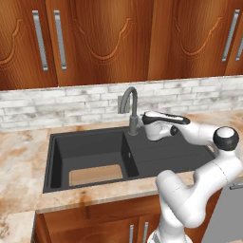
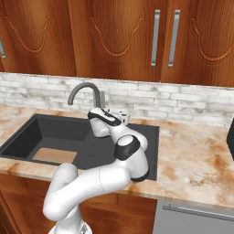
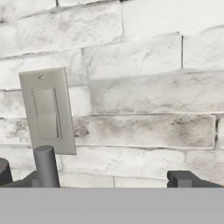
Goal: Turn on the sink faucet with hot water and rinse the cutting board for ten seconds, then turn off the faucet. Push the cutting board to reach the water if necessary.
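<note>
Gripper (image 3: 109,179): carried at the base of the sink faucet (image 1: 131,108), facing the brick wall; the lever is judged to be the target. The fingertips (image 3: 183,178) are set well apart, with nothing gripped.
Cutting board (image 1: 95,174): laid flat on the floor of the sink (image 1: 57,163), at the near side, apart from the spout's drop line; a push may be needed.
Water: no stream is seen.
Wall plate (image 3: 47,111): mounted behind the faucet.
Hidden: the lever is masked by the hand in both base views.
</note>
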